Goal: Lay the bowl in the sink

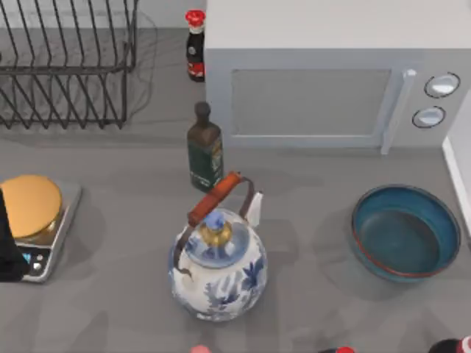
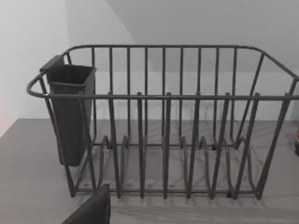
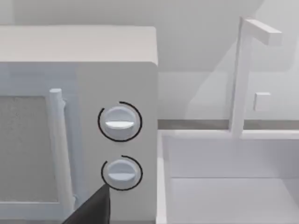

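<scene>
Top view shows the bowl (image 1: 405, 232) sitting upright on the grey table (image 1: 110, 294) at the right, near the microwave (image 1: 316, 88) and to the right of the teapot (image 1: 218, 268), with the white sink (image 3: 224, 186) just beyond the table's right edge. I judge the right arm should come down on the bowl's rim, pinch 1 wall, lift level and carry it right into the basin; whether either pincer is spread or pressed together I cannot tell. The bowl is wide, shallow, glazed teal-blue with a thin reddish-brown rim, and empty.

Blk matte angular pincer (image 2: 91, 210) edge, no markings.
</scene>
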Robot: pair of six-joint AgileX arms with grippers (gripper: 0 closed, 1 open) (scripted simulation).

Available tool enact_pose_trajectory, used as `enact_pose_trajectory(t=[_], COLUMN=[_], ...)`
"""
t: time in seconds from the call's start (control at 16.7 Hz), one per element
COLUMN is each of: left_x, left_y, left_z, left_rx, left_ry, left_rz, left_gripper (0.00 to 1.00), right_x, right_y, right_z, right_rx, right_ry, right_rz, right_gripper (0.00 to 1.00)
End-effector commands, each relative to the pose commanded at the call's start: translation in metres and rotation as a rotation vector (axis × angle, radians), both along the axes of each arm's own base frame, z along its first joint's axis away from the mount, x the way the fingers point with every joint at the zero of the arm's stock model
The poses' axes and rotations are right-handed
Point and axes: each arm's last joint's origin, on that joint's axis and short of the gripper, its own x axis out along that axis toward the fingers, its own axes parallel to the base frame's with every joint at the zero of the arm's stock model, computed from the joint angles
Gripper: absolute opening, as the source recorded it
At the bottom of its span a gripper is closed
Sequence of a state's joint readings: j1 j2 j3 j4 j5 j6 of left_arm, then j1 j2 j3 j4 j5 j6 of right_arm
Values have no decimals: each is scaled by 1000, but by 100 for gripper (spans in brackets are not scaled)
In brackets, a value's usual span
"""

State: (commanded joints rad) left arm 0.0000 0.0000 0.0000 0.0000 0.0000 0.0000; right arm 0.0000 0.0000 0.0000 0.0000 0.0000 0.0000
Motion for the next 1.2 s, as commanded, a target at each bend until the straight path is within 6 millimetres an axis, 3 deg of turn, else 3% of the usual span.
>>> enact_pose_trajectory(t=[0.3, 0.6, 0.84, 1.2], left_x=[0, 0, 0, 0], left_y=[0, 0, 0, 0], left_z=[0, 0, 0, 0], left_rx=[0, 0, 0, 0], left_ry=[0, 0, 0, 0], left_rz=[0, 0, 0, 0], left_gripper=[100, 100, 100, 100], right_x=[0, 16, 60, 143], right_y=[1, 6, 15, 37], right_z=[11, 56, 82, 83], right_rx=[10, 42, 55, 38], right_ry=[58, 339, 733, 1275], right_rz=[4, 32, 43, 21], right_gripper=[100, 100, 100, 100])
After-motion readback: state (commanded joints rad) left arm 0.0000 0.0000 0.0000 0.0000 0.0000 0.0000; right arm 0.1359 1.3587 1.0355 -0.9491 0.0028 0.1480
